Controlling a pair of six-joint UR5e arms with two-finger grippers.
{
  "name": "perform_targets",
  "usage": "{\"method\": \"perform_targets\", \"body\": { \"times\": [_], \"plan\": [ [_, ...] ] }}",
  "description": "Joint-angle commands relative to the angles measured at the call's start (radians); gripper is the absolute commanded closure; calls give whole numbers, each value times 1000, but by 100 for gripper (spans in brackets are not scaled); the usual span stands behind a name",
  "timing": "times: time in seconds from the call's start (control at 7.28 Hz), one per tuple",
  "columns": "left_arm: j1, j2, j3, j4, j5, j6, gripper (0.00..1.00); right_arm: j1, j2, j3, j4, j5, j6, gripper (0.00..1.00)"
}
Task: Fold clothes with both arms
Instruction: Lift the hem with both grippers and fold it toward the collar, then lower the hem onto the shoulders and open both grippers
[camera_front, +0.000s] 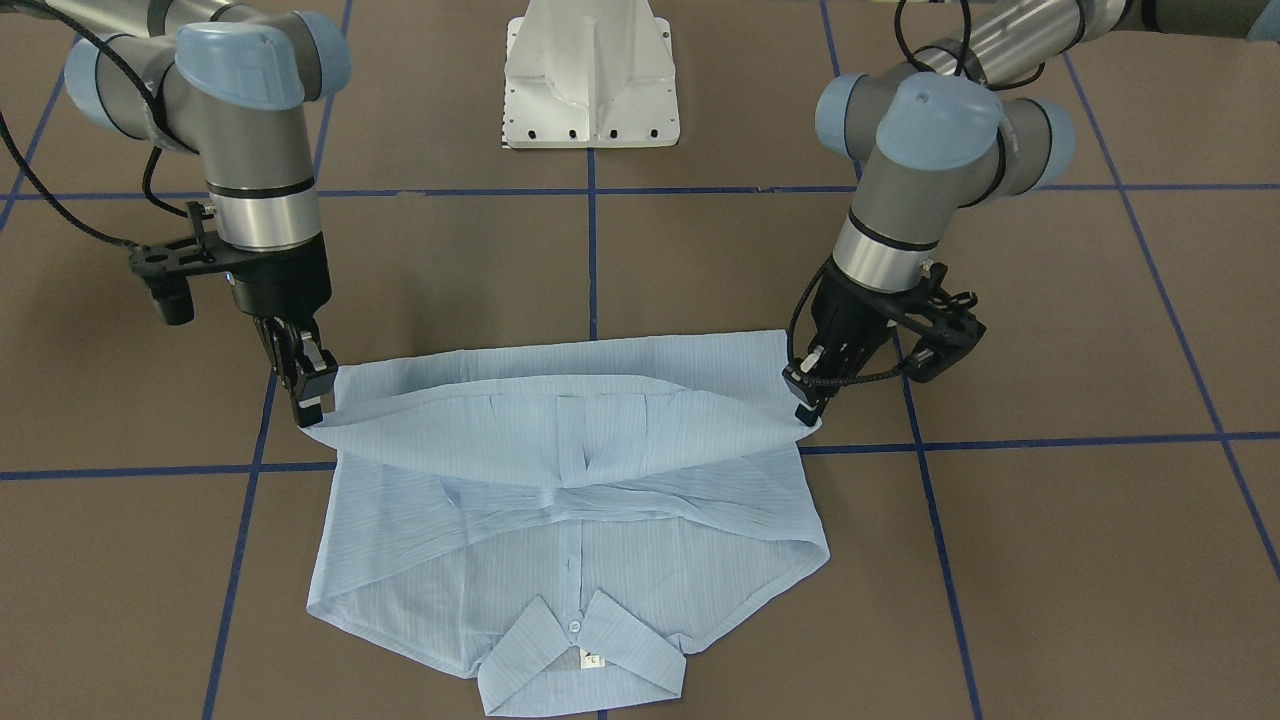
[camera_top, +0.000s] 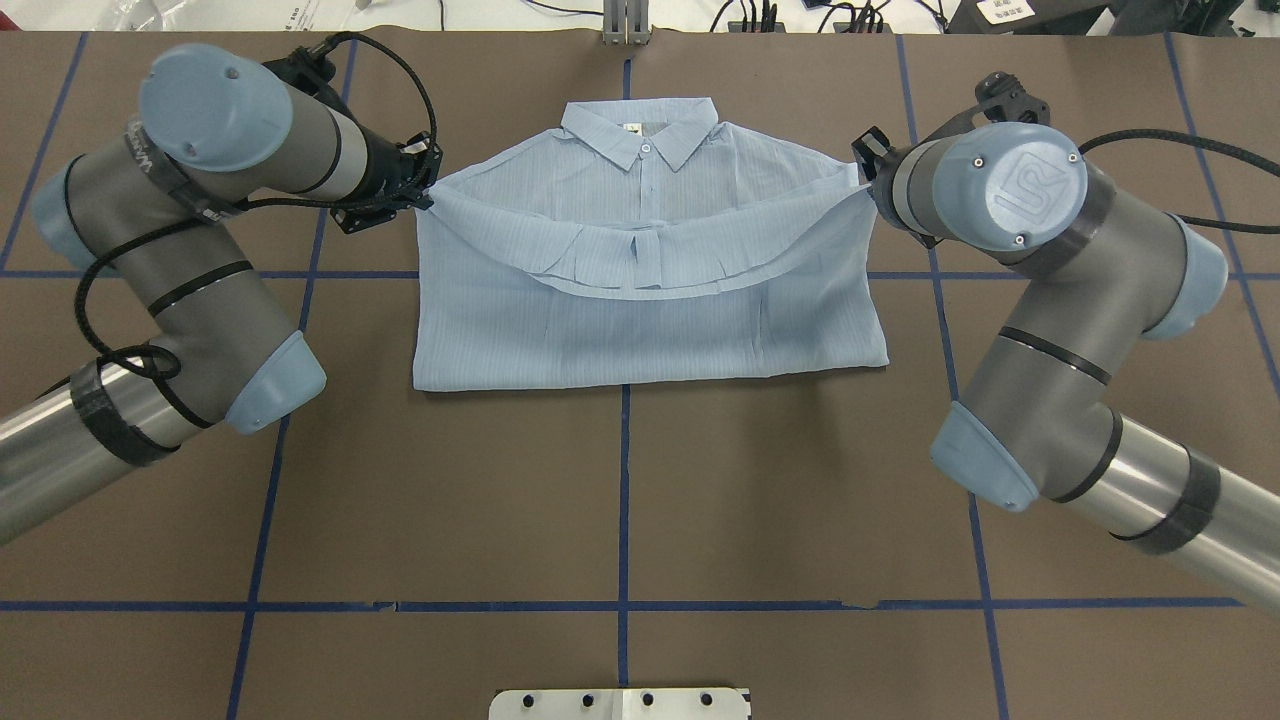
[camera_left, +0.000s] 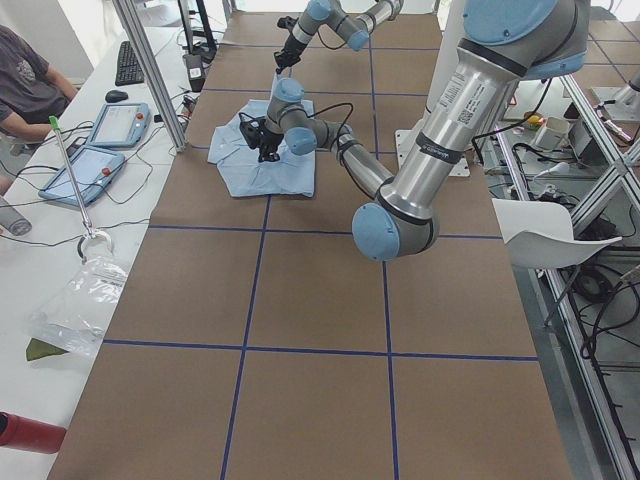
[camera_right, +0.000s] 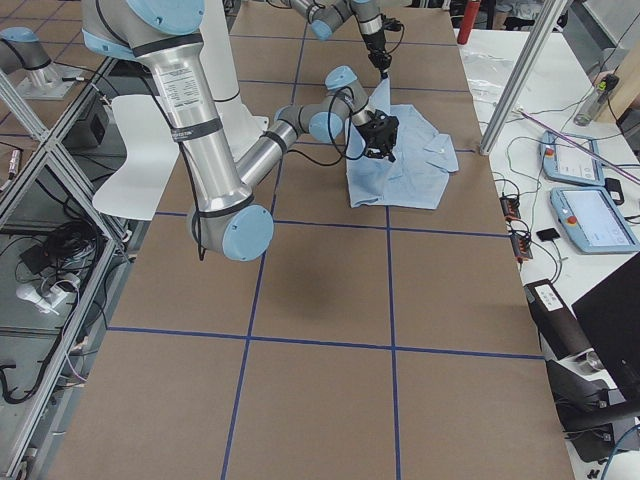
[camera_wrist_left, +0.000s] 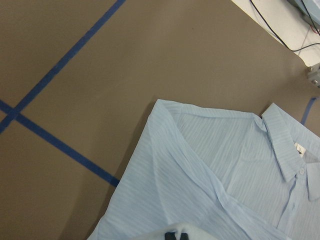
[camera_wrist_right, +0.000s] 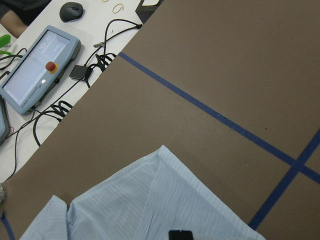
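Note:
The pale-blue striped shirt (camera_front: 560, 560) (camera_top: 650, 330) lies flat on the brown table, its collar (camera_front: 580, 650) (camera_top: 640, 135) on the side far from the robot's base. Its lower edge is lifted and drawn over the body toward the collar, sagging in the middle. My left gripper (camera_front: 808, 408) (camera_top: 428, 196) is shut on one corner of that lifted edge. My right gripper (camera_front: 312, 408) (camera_top: 868, 183) is shut on the other corner. Both wrist views look down on the shirt (camera_wrist_left: 210, 165) (camera_wrist_right: 125, 205), with only a bit of black fingertip at the bottom edge.
Blue tape lines (camera_top: 625, 500) grid the tabletop. The white pedestal base (camera_front: 590, 80) stands at the robot's side. A side table beyond the collar end holds teach pendants (camera_left: 120, 125) (camera_right: 575, 160), cables and a plastic bag (camera_left: 85, 300); a person (camera_left: 25, 80) sits there.

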Motion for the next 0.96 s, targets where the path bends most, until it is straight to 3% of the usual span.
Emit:
{"method": "perform_targets", "body": {
  "times": [0.0,0.41,0.82],
  "plan": [
    [-19,-56,124,-57,2,-2,100,47,97,-178,41,32,-1,100],
    [-22,-113,304,-169,8,0,100,78,160,-356,156,63,-4,100],
    [-22,-133,387,-219,31,3,100,80,207,-473,211,66,-5,100]
  ]
}}
